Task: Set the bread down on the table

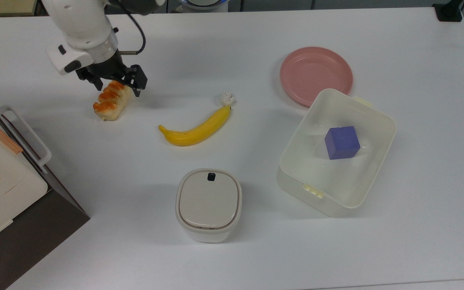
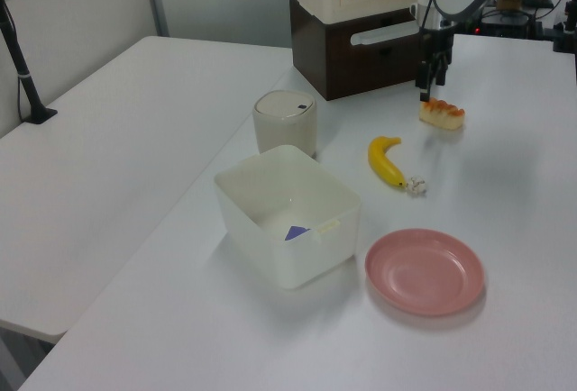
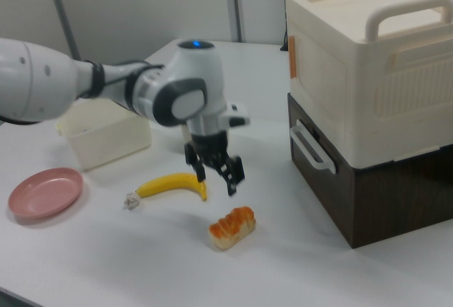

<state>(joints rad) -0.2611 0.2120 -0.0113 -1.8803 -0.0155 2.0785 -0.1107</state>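
Gripper (image 3: 216,172) hangs just above the bread (image 3: 231,226), jaws spread wide and holding nothing, black fingers clear of the bun in the right view. Bread lies flat on the table (image 1: 256,249), a small oblong bun, pale cream sides, ridged orange-brown glazed top (glossy). Smooth yellow banana (image 1: 195,129) lies nearby, curved. Round pink plate (image 1: 315,75) and a translucent plastic bin (image 1: 336,153) stand well apart.

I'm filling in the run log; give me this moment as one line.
task: bread to table | bread: lying on table | gripper: open, above bread, not touching | status: released
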